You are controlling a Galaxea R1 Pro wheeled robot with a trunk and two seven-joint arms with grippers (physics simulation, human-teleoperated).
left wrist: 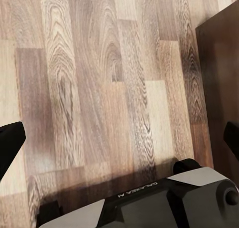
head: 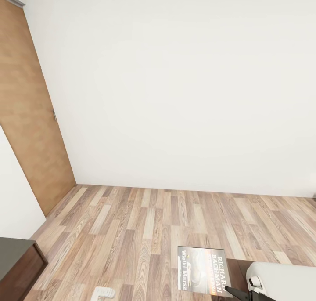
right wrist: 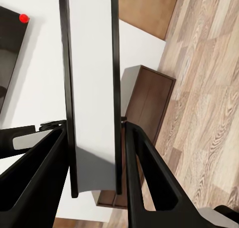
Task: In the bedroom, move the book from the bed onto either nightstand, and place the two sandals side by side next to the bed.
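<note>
The right gripper (right wrist: 94, 153) pinches one book (right wrist: 92, 88) edge-on between its two black fingers (right wrist: 149, 173), one finger pressed to each cover; in the right wrist view the white page block runs away from the jaws between the two dark covers. In the head view the same book (head: 202, 270) shows cover-up low in the frame, above the plank floor (head: 145, 222), with white and orange lettering reading "Richard Bachman" and "Wielki Marsz". Its near corner meets a black fingertip beside the white arm (head: 281, 279).

Past the book in the right wrist view stands one dark brown cabinet (right wrist: 149, 108) against a white wall (right wrist: 40, 88), with a small red dot (right wrist: 23, 18) farther off.

The left gripper (left wrist: 119, 143) is spread wide and holds nothing: two black fingertips (left wrist: 10, 143) sit at opposite edges of the left wrist view, with bare floor (left wrist: 99, 88) between them, a dark brown panel (left wrist: 219, 73) to one side, and the gripper's own grey and black body (left wrist: 164, 203) below.

In the head view, one wooden door (head: 26, 107) stands at the left, one white wall (head: 184, 85) ahead, and a dark cabinet corner (head: 17, 261) at lower left. One small white object (head: 104, 292) shows against the floor; what it is cannot be told.
</note>
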